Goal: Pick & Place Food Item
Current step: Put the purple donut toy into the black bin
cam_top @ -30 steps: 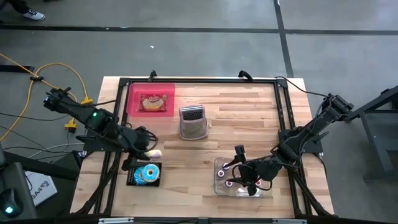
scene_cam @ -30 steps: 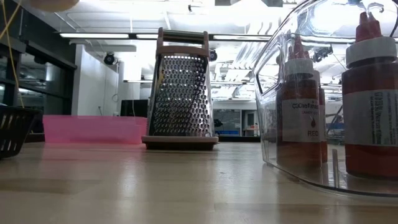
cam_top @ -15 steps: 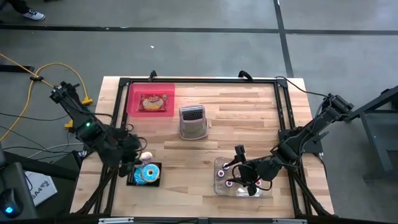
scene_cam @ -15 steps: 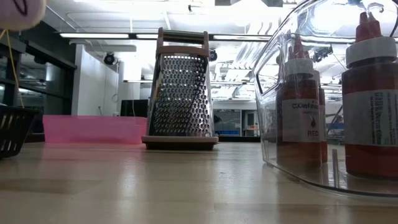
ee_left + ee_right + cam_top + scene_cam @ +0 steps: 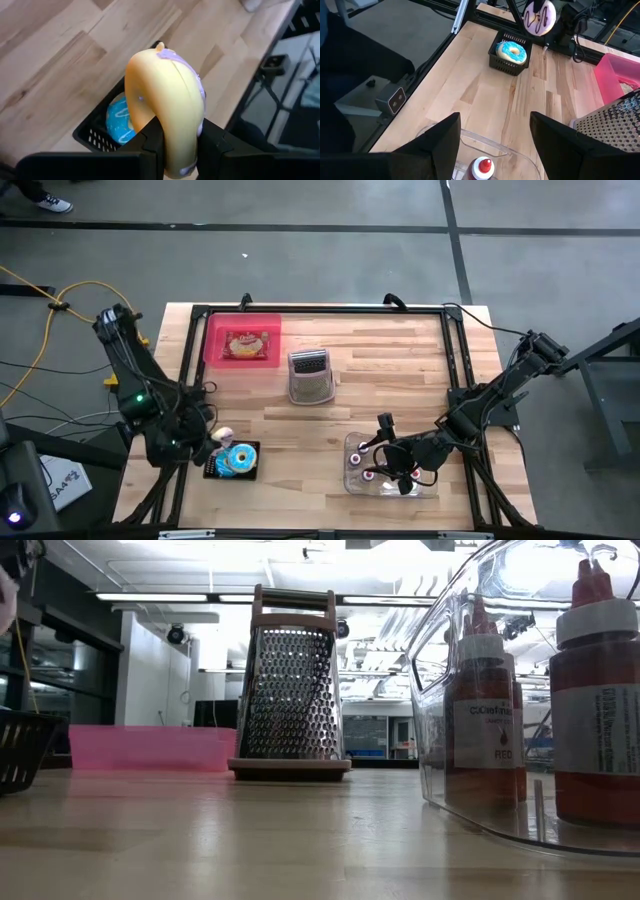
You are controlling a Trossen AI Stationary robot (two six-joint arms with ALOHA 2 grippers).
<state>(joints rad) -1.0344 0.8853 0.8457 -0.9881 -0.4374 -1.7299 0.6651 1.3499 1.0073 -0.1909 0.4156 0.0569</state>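
My left gripper point(image 5: 212, 442) is shut on a yellow donut with purple icing point(image 5: 165, 100) near the table's near left corner. It hangs just left of and above a black basket point(image 5: 213, 471) that holds a blue-iced donut point(image 5: 240, 459). The right wrist view shows the same donut point(image 5: 540, 15) above the basket point(image 5: 496, 59). My right gripper point(image 5: 385, 446) stands open over a clear container point(image 5: 352, 480) of red bottles, with nothing between its fingers. My left gripper pinches the donut's ring at its lower part point(image 5: 172, 150), one finger on the plain yellow face and one on the iced face. The fingers slant down toward the table. The donut stands on edge beyond the fingers, lifted clear above the basket.
A metal box grater point(image 5: 311, 376) stands upright mid-table. A pink tray point(image 5: 212, 340) with a food packet sits at the far left. The black frame rail point(image 5: 455, 360) runs around the tabletop. Bare wood lies between the basket and the container.
My left gripper has carried the donut toward the table's left edge and a little toward the near edge, sinking as it went. Its wrist has rolled, turning the donut. It stays shut on the donut. The right arm has kept still.
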